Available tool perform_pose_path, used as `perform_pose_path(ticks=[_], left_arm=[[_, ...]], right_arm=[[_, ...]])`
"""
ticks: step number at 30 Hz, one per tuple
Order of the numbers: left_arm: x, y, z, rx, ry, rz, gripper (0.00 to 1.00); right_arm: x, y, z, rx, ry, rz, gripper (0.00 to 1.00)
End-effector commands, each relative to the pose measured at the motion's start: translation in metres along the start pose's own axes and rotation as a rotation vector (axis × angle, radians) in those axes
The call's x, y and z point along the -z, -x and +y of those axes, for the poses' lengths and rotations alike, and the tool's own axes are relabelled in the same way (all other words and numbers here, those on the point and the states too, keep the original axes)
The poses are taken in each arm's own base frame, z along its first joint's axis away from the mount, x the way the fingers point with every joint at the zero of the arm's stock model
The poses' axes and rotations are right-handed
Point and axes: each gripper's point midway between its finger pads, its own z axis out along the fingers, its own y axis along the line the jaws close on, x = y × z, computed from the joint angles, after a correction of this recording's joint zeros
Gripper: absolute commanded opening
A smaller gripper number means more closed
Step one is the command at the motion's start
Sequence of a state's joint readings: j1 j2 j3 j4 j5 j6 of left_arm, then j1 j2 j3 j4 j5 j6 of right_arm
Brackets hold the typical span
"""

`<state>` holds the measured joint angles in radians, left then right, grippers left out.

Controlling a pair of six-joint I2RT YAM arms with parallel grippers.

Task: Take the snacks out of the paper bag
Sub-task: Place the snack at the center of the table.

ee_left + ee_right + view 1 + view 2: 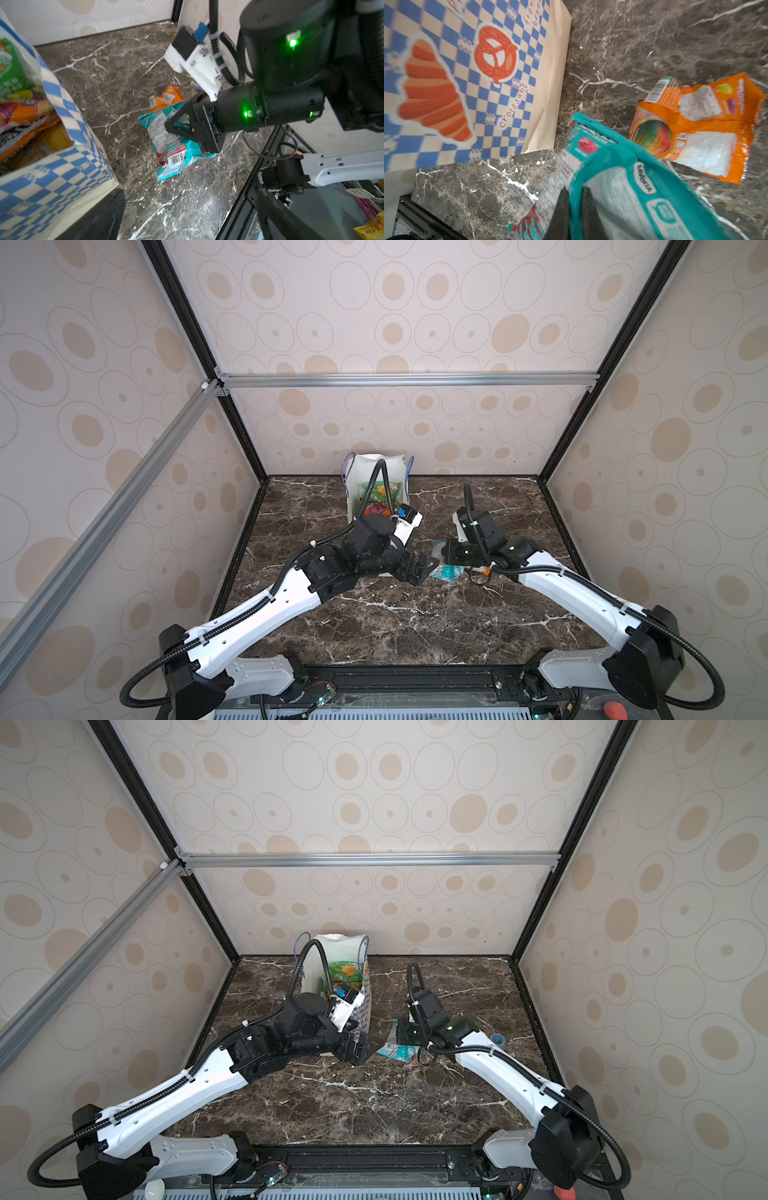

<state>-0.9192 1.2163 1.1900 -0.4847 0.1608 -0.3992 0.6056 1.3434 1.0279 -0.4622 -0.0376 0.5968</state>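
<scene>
Pinching teal packet (612,158), right pincer (574,188)

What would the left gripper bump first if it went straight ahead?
Probably the crinkly teal-and-white plastic snack packet pinched by the right gripper, just ahead of the left gripper, though depth is unclear.

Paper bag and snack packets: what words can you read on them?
"croissant": on the paper bag, beside the croissant drawing.
"SAVORIA": on the teal packet.
Red words near the pretzel drawing: blurred, maybe "french bread".
Small print on the teal packet and the orange packet: too small to read.
</scene>
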Motion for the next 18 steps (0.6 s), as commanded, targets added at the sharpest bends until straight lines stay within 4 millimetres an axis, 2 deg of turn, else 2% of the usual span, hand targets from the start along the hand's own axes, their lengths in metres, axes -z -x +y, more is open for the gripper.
perform_pose_path(ticks=[1, 5, 9, 12, 13, 14, 18], left_arm=[[-0.004, -0.032, 0.019, -0.014, 0.104, 0.087, 0.98], [-0.013, -0.054, 0.024, -0.025, 0.126, 0.124, 0.98], [-0.018, -0.064, 0.019, -0.046, 0.097, 0.129, 0.98], [-0.019, -0.068, 0.019, -0.052, 0.089, 0.124, 0.98], [-0.018, -0.068, 0.019, -0.053, 0.088, 0.117, 0.98], [-0.017, -0.066, 0.018, -0.053, 0.086, 0.106, 0.98], [-0.011, -0.058, 0.017, -0.06, 0.086, 0.07, 0.98]], right_arm=[[-0.019, 0.002, 0.011, -0.025, 0.067, -0.006, 0.0], [-0.046, -0.015, -0.002, -0.036, 0.037, 0.034, 0.0], [-0.066, -0.033, -0.014, -0.04, 0.008, 0.087, 0.04], [-0.074, -0.042, -0.023, -0.046, -0.021, 0.104, 0.17], [-0.075, -0.043, -0.026, -0.047, -0.029, 0.104, 0.25], [-0.075, -0.044, -0.028, -0.048, -0.038, 0.106, 0.33], [-0.066, -0.043, -0.031, -0.043, -0.059, 0.095, 0.52]])
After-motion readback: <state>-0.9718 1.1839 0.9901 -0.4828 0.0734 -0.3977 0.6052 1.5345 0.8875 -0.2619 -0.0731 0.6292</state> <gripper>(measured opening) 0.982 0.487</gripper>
